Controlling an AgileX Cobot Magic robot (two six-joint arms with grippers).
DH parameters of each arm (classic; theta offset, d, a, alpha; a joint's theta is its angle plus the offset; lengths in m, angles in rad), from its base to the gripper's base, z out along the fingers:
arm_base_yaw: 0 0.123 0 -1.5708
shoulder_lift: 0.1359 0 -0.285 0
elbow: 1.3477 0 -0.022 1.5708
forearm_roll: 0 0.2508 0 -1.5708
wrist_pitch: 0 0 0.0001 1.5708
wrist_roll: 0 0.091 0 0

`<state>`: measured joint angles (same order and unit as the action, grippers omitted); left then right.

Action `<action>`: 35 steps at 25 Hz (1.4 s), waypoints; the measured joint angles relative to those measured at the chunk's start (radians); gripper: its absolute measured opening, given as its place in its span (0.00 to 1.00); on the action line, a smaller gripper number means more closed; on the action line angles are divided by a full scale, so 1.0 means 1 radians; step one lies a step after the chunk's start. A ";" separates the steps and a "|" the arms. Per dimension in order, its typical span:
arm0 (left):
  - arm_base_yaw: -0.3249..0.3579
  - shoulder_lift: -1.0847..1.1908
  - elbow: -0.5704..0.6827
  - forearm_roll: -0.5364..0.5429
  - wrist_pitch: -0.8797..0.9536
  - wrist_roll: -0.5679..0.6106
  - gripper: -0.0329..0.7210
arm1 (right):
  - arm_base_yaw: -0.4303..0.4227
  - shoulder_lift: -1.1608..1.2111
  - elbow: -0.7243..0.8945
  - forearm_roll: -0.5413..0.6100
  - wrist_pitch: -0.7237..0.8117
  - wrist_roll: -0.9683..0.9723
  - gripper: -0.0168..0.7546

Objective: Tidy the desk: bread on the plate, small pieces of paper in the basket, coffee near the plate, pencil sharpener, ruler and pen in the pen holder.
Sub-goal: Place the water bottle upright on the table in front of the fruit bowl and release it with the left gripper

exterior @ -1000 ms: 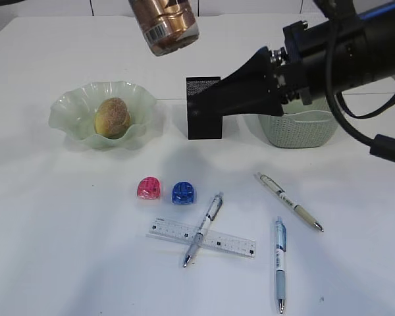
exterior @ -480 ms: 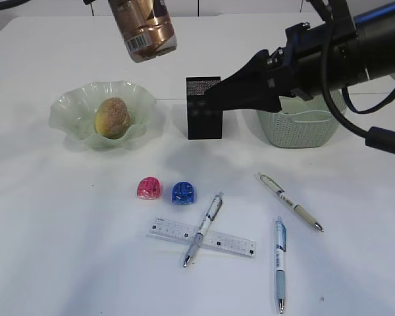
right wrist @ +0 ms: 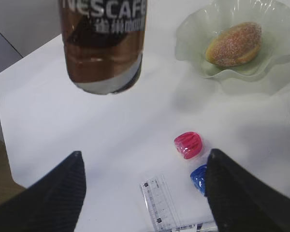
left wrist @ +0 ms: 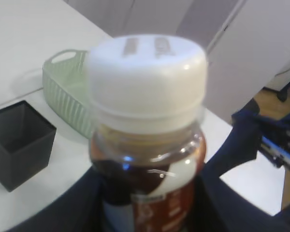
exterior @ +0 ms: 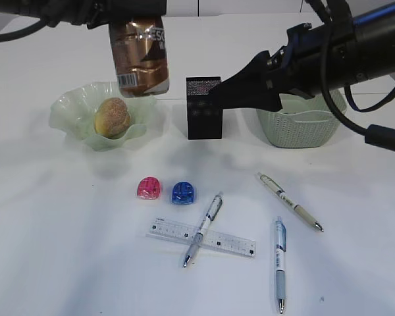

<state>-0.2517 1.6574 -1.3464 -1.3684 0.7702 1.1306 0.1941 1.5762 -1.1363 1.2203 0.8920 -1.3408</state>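
I see a brown coffee bottle (exterior: 139, 56) with a white cap (left wrist: 146, 79), a pale green plate (exterior: 69, 112), a black pen holder (exterior: 203, 108), and pink (exterior: 149, 188) and blue sharpeners (exterior: 183, 192).

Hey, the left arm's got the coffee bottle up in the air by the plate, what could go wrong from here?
1. The coffee bottle, held off the table by the left gripper, hangs right beside the plate; lowered carelessly, it might clip the wavy rim or the bread.
2. The right gripper hovers open close by, near the pen holder; the arms could get in each other's way.
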 joint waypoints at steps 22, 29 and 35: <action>0.113 0.000 0.000 0.637 -0.016 -0.500 0.45 | -0.003 0.000 0.000 -0.083 -0.171 0.063 0.79; 0.185 0.000 0.000 0.661 0.004 -0.521 0.45 | -0.003 0.000 0.000 -0.084 -0.217 0.068 0.79; 0.204 0.000 0.000 0.679 0.006 -0.521 0.45 | -0.003 0.000 0.000 -0.084 -0.253 0.070 0.79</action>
<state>-0.0482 1.6574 -1.3464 -0.6892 0.7763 0.6099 0.1915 1.5762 -1.1363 1.1358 0.6390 -1.2707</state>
